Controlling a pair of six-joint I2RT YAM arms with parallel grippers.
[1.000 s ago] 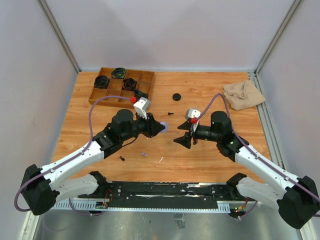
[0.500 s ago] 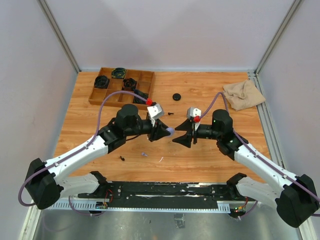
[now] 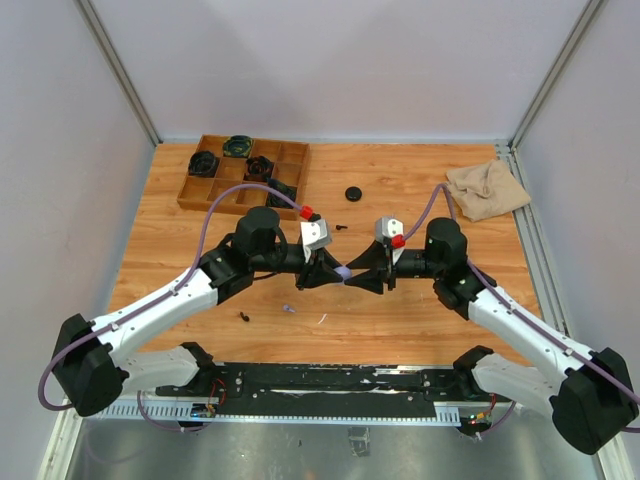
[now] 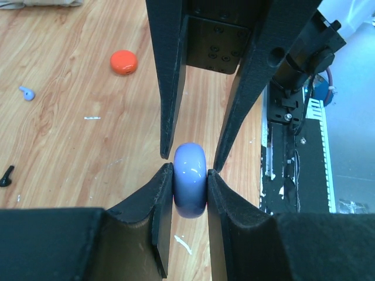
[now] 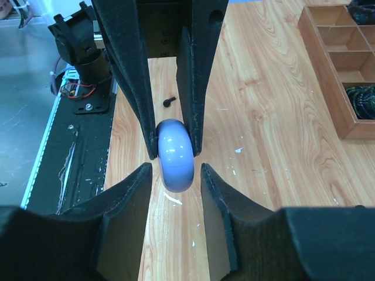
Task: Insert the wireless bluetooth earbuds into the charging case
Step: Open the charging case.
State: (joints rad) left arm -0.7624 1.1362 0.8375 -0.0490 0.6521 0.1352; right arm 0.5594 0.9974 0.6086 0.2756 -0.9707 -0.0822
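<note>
No earbud is in yet: the left claw (image 4: 190,181) is clamped on the shut lavender case (image 5: 176,149) above mid-desk, the right claw (image 5: 176,171) straddles it part-open, not yet gripping, and a lavender earbud (image 3: 288,309) and a black earbud (image 3: 245,316) lie loose near-left on the desk (image 3: 420,190).

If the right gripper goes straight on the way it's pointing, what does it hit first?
Probably the lavender case clamped by the left gripper; it sits between the right gripper's open fingers.
</note>
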